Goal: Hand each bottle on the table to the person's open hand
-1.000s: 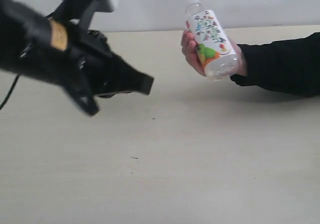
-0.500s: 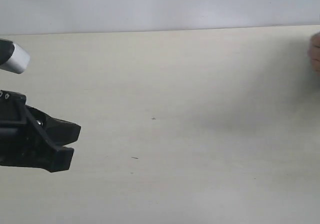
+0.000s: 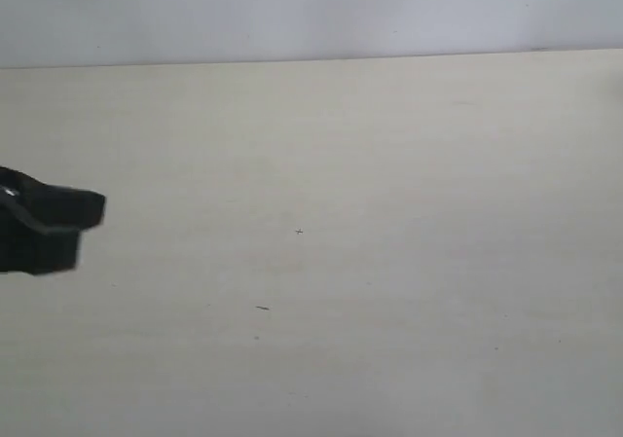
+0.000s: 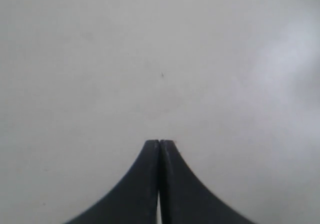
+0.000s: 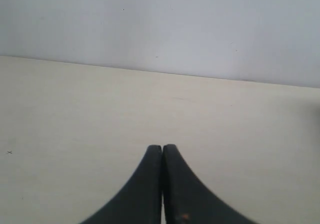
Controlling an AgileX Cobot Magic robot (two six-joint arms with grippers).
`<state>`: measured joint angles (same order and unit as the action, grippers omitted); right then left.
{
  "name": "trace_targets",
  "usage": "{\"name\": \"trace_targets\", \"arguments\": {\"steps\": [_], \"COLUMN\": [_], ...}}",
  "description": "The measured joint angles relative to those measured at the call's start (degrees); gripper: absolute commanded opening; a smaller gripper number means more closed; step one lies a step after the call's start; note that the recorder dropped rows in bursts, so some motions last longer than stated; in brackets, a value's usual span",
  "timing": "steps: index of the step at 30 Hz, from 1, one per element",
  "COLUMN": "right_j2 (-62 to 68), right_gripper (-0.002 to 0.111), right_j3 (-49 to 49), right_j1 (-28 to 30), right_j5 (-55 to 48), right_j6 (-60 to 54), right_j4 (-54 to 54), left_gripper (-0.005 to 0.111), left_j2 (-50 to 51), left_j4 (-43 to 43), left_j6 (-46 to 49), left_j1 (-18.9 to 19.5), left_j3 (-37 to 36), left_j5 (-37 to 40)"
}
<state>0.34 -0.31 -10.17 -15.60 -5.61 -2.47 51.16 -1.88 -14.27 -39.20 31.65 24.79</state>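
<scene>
Exterior view: The pale beige desk is seen filling most of the frame, with a plain grey-white wall behind its far edge. A tiny cross-shaped speck and a short dark mark are noted on the surface near the middle. The left claw is seen only as a black, blurred shape at the left edge, above the desk. From this angle its two fingers cannot be told apart well enough to judge the gap.

Left wrist view: The left claw is seen from behind, its two dark fingers pressed together along their full visible length. Nothing is held between them. Bare desk is seen beyond the tips, marked by one small speck.

Right wrist view: The right claw is likewise seen fully closed, finger against finger, with nothing gripped. The desk is seen stretching ahead to the wall. A small cross mark is noted on the surface.

The bottle and the person's open hand are not caught by any of the three views, so their place cannot be told.
</scene>
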Motion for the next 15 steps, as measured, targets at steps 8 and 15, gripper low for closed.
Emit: {"name": "trace_targets", "arguments": {"steps": [8, 15], "right_j2": [0.0, 0.0], "right_gripper": [0.000, 0.000], "right_j3": [0.0, 0.0], "right_j1": [0.0, 0.0], "right_j5": [0.0, 0.0], "right_j6": [0.0, 0.0], "right_j4": [0.0, 0.0], "left_gripper": [0.000, 0.000], "left_j2": [-29.7, -49.5], "left_j4": [2.7, 5.0], "left_j6": [0.3, 2.7], "left_j1": [18.6, 24.6], "left_j3": [-8.6, -14.8], "left_j5": [-3.1, -4.4]}}
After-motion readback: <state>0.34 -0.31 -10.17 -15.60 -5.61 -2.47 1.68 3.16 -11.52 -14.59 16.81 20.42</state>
